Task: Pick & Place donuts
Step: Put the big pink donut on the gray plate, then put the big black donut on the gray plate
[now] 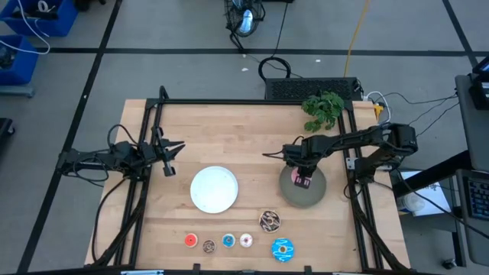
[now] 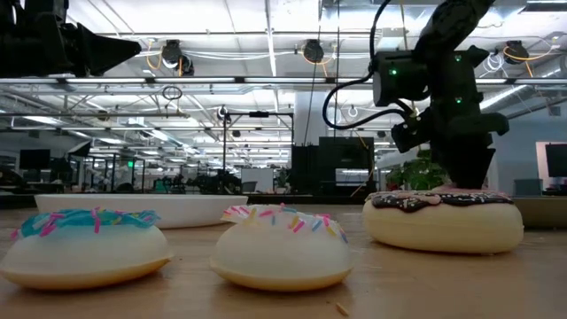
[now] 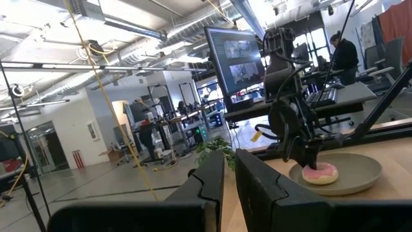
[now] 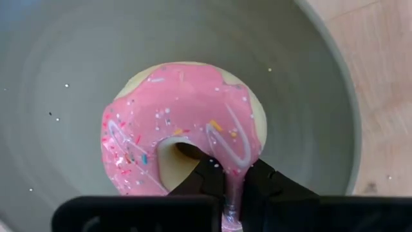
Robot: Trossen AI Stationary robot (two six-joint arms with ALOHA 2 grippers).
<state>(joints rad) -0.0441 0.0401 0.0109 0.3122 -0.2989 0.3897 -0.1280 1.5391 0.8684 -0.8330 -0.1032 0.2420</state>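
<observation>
Wooden table point(image 1: 244, 137): right gripper point(image 4: 230, 187) clamps the pink donut point(image 4: 183, 122) rim directly over the grey plate point(image 1: 321, 191); left gripper point(image 1: 170, 156) waits slightly open, well apart.

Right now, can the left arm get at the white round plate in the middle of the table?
Probably yes. The left tool hangs just beside the white round plate, with bare wooden table between them. The right tool is over the grey round plate, gripping the pink frosted donut, well out of the way.
</observation>
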